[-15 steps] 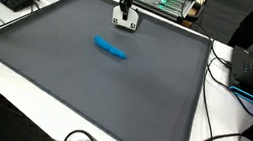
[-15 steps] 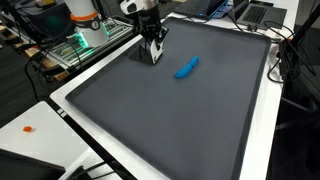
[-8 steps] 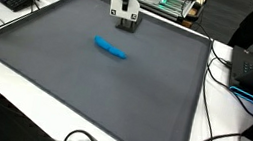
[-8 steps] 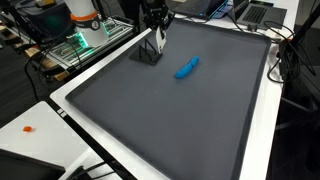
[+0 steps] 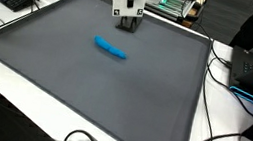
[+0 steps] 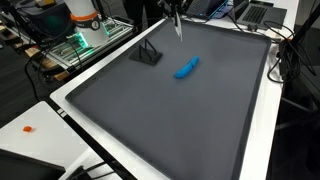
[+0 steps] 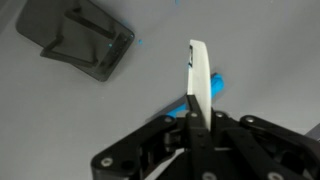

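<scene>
**Exterior view.** The end effector (image 6: 174, 9) enters at the top edge, its fingers closed on a thin white strip (image 6: 178, 27). The strip hangs edge-on as a narrow, slightly tilted sliver, clear of the surface. At 7 o'clock of the strip a dark grey stand (image 6: 148, 53), low, angular and wedge-like, rests on the mat (image 6: 180, 125). The mat is a matt charcoal sheet with a fine, even texture, and it covers a white desk (image 6: 262, 120). At 4 o'clock of the stand lies a blue piece (image 6: 186, 68), elongated, rounded and matt, well apart from both the stand and the strip.

**Exterior view.** The stand (image 5: 126, 20) sits near the far edge of the mat (image 5: 83, 89). The end effector and its strip are at 12 o'clock of the stand. The blue piece (image 5: 110, 48), an elongated bar, lies at 7 o'clock of the stand.

**Wrist view.** The black linkages of the end effector (image 7: 195, 128) converge on the strip (image 7: 200, 80), which is flat, smooth and round-tipped. The stand (image 7: 75, 40), dark and opaque, is at 10 o'clock. The blue piece (image 7: 217, 85) shows behind the strip.
</scene>
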